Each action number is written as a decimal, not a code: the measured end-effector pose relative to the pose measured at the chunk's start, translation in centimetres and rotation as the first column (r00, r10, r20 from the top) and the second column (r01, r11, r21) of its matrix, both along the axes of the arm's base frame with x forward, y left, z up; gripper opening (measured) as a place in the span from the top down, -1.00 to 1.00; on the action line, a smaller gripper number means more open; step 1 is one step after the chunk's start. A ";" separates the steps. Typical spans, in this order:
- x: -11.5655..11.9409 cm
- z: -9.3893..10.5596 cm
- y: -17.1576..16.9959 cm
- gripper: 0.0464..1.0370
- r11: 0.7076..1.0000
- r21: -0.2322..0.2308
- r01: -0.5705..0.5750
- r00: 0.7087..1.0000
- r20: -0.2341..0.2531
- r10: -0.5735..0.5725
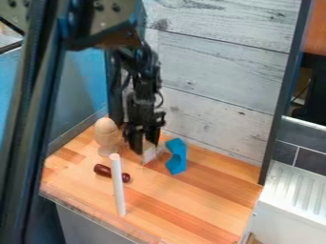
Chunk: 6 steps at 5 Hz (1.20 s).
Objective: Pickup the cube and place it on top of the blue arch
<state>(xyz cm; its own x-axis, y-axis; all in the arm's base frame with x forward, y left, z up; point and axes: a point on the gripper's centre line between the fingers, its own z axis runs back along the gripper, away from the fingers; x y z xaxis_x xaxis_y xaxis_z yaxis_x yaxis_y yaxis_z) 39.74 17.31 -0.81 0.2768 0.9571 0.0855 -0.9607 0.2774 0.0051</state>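
Cube: a small block point(149, 156), mostly white, with a light tan part near its top. Some of it is tucked behind the hand, so not all of it shows. It is right at the low end of the hand, just beside the blue arch.
Hand: black point(145, 147), hanging down over the counter. I cannot tell if it is spread or pinching the cube.
Blue arch: bright blue point(178, 164), just right of the hand, with its curved dip facing the cube.
Wooden egg shape: light brown and round point(105, 126), left of the hand, above a pale cup shape point(108, 146).
Dark red stick: short and shiny point(102, 170), lying in front of the hand, to the left.
White stick: long and thin point(118, 186), nearer the camera than the hand, crossing in front of the red one.
Counter: striped wood point(197, 200), under the hand.
Wall: pale gray boards point(219, 71), behind the hand.
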 end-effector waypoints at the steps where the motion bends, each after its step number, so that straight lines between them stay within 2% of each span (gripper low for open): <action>1: -0.3 3.6 -0.6 -0.03 0.999 -0.016 0.047 0.997 0.067 -0.046; 2: -0.3 4.9 -1.0 -0.03 0.997 -0.028 0.068 0.994 0.082 -0.066; 3: -0.3 4.8 -2.0 -0.02 0.995 -0.040 0.091 0.994 0.061 -0.089; 6: 0.9 4.3 -5.6 -0.03 0.986 0.008 0.164 0.985 0.052 -0.164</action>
<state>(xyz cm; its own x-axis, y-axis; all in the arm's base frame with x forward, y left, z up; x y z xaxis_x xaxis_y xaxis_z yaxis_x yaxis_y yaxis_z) 40.62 11.74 3.52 0.4250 0.8988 0.1076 -0.9013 0.4312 -0.0421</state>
